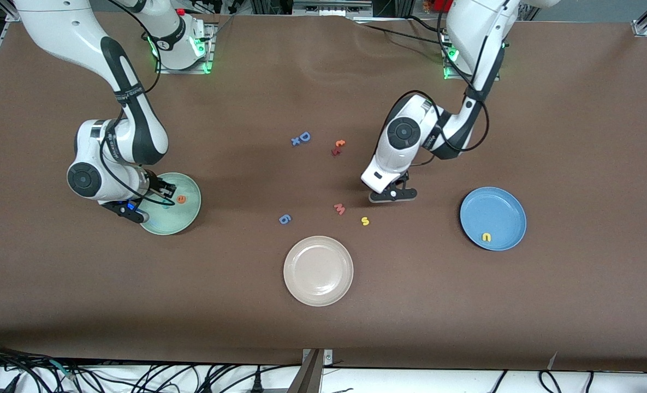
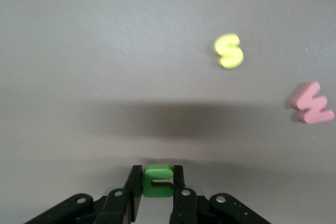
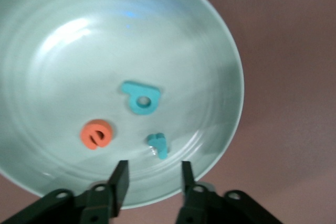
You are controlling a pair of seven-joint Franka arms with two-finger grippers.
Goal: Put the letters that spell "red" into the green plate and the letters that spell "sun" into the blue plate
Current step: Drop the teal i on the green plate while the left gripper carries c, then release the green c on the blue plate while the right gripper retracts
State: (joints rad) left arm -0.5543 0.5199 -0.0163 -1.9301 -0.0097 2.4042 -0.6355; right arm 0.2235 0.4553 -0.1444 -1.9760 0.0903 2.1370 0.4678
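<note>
My left gripper (image 2: 157,182) is shut on the green "n" (image 2: 157,180), low over the table (image 1: 393,192). Beside it lie the yellow "s" (image 2: 229,51) (image 1: 364,221) and a pink "m" piece (image 2: 313,103). The blue plate (image 1: 498,210) toward the left arm's end holds the yellow "u" (image 1: 486,237). My right gripper (image 3: 152,174) (image 1: 166,190) hangs open and empty over the green plate (image 3: 79,51) (image 1: 184,219). In that plate lie the teal "d" (image 3: 140,98), the orange "e" (image 3: 95,134) (image 1: 181,199) and the teal "r" (image 3: 158,145).
A beige-white plate (image 1: 318,271) sits nearest the front camera at mid-table. Loose pieces lie around the middle: the pink "m" (image 1: 339,208), a blue "6" (image 1: 284,219), a blue "D" with a small "x" (image 1: 301,138), and an orange and red pair (image 1: 338,147).
</note>
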